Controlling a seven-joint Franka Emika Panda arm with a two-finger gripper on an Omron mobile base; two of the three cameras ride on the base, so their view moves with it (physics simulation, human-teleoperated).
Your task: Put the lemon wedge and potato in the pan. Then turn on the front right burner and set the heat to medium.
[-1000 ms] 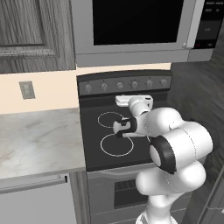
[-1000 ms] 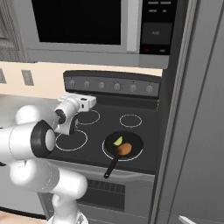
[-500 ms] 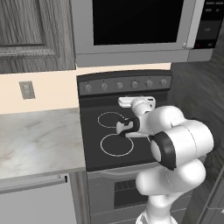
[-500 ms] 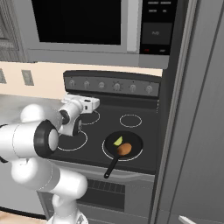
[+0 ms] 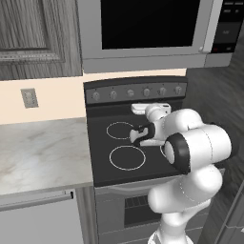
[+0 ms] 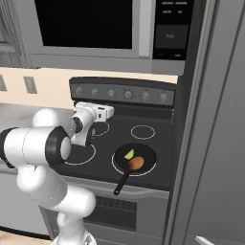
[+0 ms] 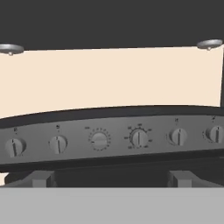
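Simulated kitchen, black glass cooktop under a microwave [image 6: 86, 24]: food in the pan, gripper facing the knobs.

The pan [image 6: 135, 160] sat on the front right burner [image 6: 115, 165], with the lemon wedge [image 6: 129, 154] at about 10 o'clock of the potato [image 6: 136, 163], the two just beside each other. The gripper [image 6: 98, 112] hung empty above the cooktop, jaws spread wide, aimed at the control panel [image 7: 113, 138]. The step in hand was probably the burner knob; doing it well meant centring the fingers [image 7: 41, 178] on the correct knob [image 7: 177, 136] before closing, then rotating only partway. Which knob governed that burner was unreadable; dial markings were too small, and any burner glow was hidden beneath the pan.
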